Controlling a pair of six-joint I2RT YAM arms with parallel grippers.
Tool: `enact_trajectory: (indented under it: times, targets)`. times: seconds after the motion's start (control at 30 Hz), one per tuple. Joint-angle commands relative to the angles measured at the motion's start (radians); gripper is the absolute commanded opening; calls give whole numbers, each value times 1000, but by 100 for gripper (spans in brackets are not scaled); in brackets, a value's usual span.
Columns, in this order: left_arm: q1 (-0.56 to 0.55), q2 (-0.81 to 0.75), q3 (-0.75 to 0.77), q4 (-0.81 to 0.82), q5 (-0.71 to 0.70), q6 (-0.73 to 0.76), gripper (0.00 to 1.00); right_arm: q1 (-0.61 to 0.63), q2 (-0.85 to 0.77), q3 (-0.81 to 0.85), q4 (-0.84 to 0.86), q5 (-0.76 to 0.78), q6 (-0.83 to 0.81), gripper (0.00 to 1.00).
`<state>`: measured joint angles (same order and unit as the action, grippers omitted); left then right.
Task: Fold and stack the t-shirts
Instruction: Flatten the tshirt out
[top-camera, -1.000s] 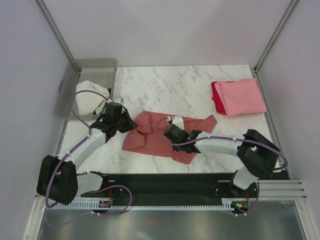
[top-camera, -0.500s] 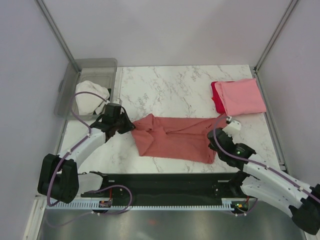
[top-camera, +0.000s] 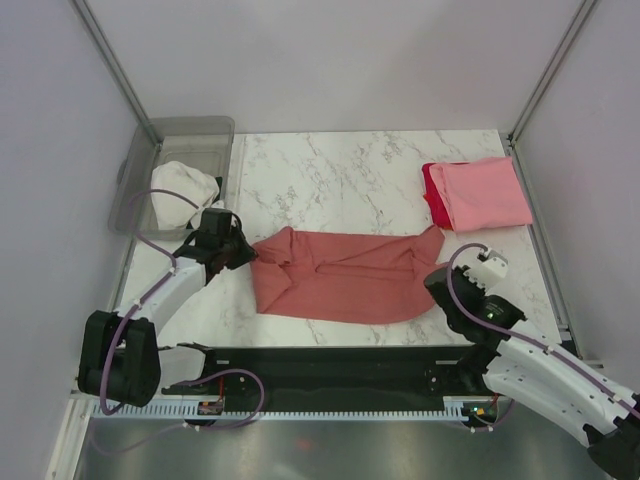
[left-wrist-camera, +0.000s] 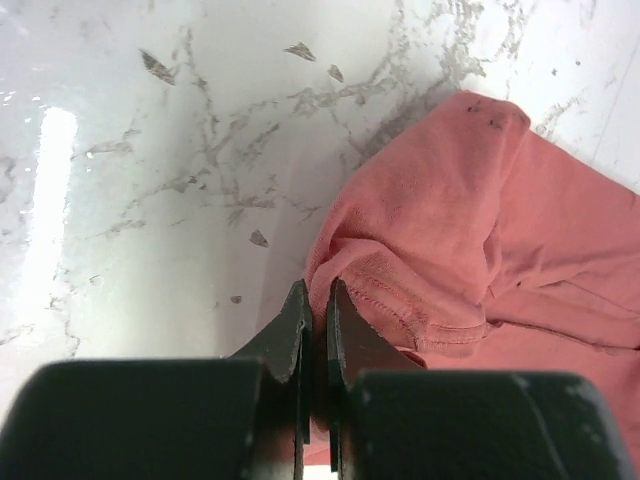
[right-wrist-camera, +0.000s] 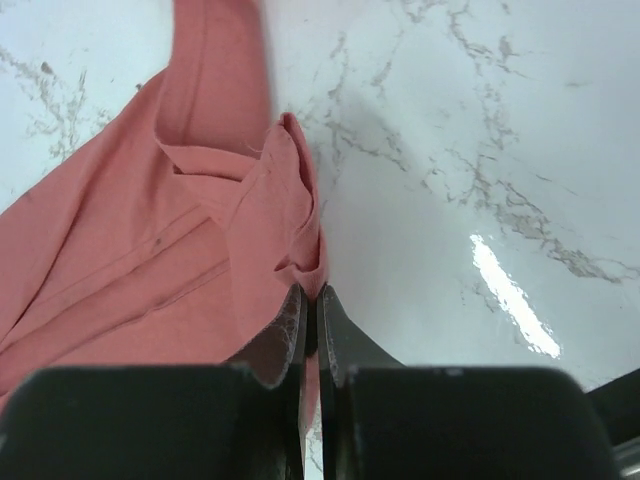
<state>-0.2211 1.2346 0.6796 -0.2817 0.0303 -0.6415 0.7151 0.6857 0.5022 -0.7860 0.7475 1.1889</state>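
T-shirt, salmon-red, spread between both clamped jaws

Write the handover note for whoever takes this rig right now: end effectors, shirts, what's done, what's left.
The left end effector is shut on the left edge of the salmon shirt.
The right end effector is shut on its right edge.
The salmon shirt is stretched between them on the near middle of the table, wrinkled and unfolded.
The pink shirt is folded and lies on the red shirt, far right.
A white cloth sits in the bin, far left.
Done: pink stacked on red.
Left: fold the salmon shirt and add it to the pile.
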Motion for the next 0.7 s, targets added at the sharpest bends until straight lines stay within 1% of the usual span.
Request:
enact_trajectory:
  times: [0.0,0.07,0.1,0.13,0.17,0.2,0.23,0.33,0.37,0.4,0.43,0.5,0.53,0.57,0.67]
  targets:
    - [35,-18,-17,19,-49,-47,2,-2,-21,24,-122,102,150,7]
    - [42,-21,-20,22,-37,-44,2,-2,-15,24,-128,111,155,14]
    - [42,-18,-17,26,-35,-40,2,-2,-9,30,-127,110,152,31]
    - [42,-14,-14,26,-9,-27,3,-2,-3,33,-102,107,134,38]
    - [42,-14,-14,27,0,-21,6,-2,11,38,-81,92,94,39]
    - [42,-17,-12,30,6,-14,13,-2,18,50,-67,84,36,40]
    - [42,-29,-14,32,17,-4,17,-2,26,61,-52,82,14,41]
    - [42,-69,-26,35,13,0,26,-2,46,99,-52,96,-38,43]
    - [42,-101,-29,33,14,3,39,-2,48,111,-41,96,-57,45]
    - [40,-116,-32,33,14,5,46,-2,48,110,49,58,-181,51]
    - [40,-148,-34,33,19,8,57,-2,51,107,91,29,-239,55]
    - [40,-173,-32,32,23,11,63,0,72,116,148,-43,-338,57]
    - [39,-184,-29,27,32,16,66,-2,112,125,171,-53,-350,57]
    - [37,-198,-23,21,37,19,67,-2,135,146,172,-54,-360,54]
    - [28,-216,-8,-4,57,20,68,-17,245,185,169,-51,-364,53]
